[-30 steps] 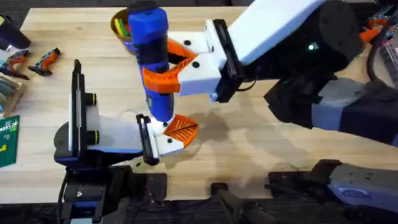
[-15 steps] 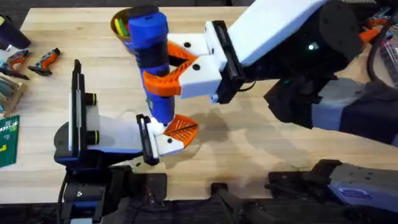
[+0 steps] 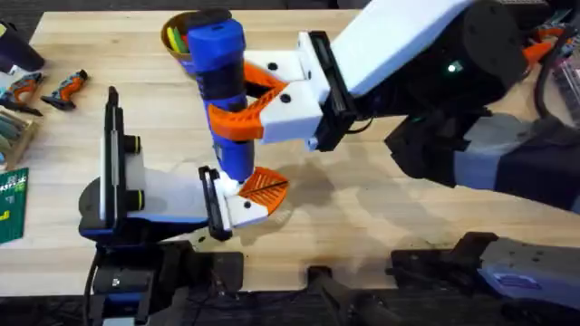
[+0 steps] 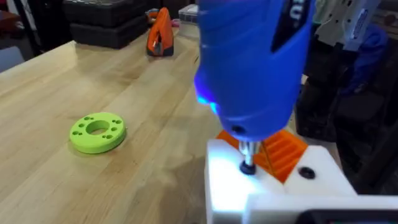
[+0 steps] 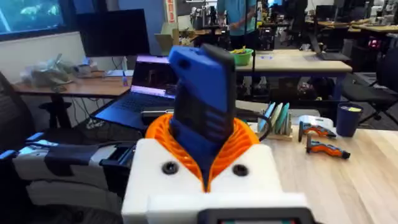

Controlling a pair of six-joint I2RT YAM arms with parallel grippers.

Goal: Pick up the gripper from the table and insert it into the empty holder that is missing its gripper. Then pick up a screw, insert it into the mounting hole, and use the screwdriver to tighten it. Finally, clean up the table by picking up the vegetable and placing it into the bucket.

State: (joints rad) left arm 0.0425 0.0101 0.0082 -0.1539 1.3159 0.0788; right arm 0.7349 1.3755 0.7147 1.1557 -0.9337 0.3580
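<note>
My right gripper [image 3: 243, 101] is shut on the blue screwdriver [image 3: 220, 86] and holds it upright; its orange pads [image 5: 231, 144] clamp the blue body [image 5: 200, 109]. The bit presses on a screw [image 4: 247, 167] in the white holder [image 4: 273, 190] at the end of my left arm. The orange ridged gripper [image 3: 265, 186] sits in that holder beside the bit, at my left gripper [image 3: 249, 195]. The bucket [image 3: 174, 36] stands at the far edge, partly hidden behind the screwdriver. The vegetable is out of view.
A lime-green disc with holes [image 4: 97, 132] lies on the wood beyond the holder. Orange-handled tools [image 3: 65, 86] and a green card [image 3: 11, 204] lie along the table's left side. The right arm's white link [image 3: 408, 45] spans the middle.
</note>
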